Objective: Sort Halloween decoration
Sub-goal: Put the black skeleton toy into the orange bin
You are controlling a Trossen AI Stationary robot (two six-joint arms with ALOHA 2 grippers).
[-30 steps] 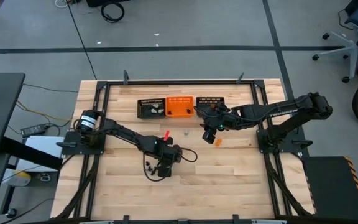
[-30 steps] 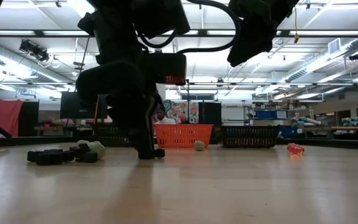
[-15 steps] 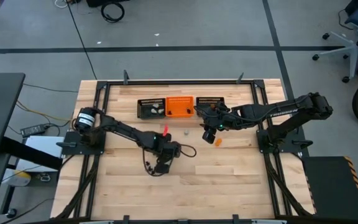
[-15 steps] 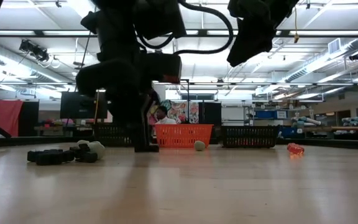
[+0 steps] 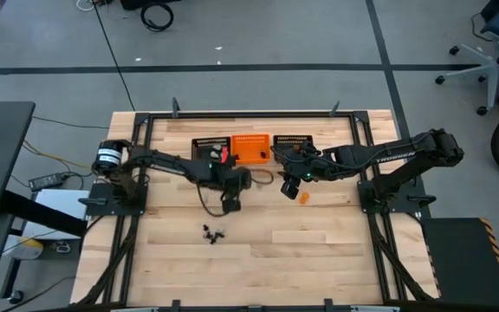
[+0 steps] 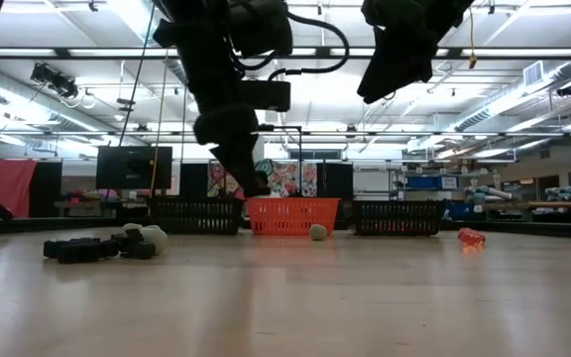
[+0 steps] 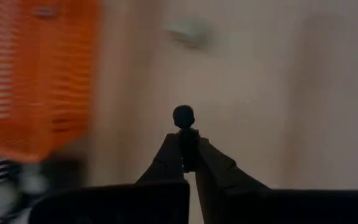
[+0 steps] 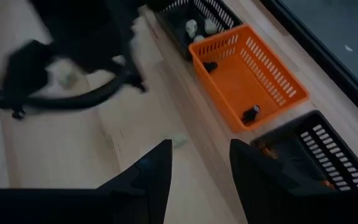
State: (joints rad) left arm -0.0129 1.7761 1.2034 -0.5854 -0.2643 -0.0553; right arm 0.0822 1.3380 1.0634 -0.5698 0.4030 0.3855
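Observation:
My left gripper is shut on a small black trinket and hangs above the table, just in front of the baskets. A heap of black trinkets with one pale one lies on the wood near the near side. A pale trinket and an orange trinket lie loose on the table. My right gripper is open and empty, held high near the orange trinket. My left gripper pinches the black trinket by its lower end between the two fingertips. Its round head sticks out past the tips. The fingers point down and the trinket is lifted clear of the table.
Three mesh baskets stand in a row near the far edge: a black one with pale trinkets, an orange one with black trinkets, and a black one with orange trinkets. Bare wood spreads toward the near edge.
My left gripper has risen from the table beside the black heap and swung toward the far edge, up to the baskets, and has closed with the black trinket in its tips. The heap stays where it was. My right arm has kept still.

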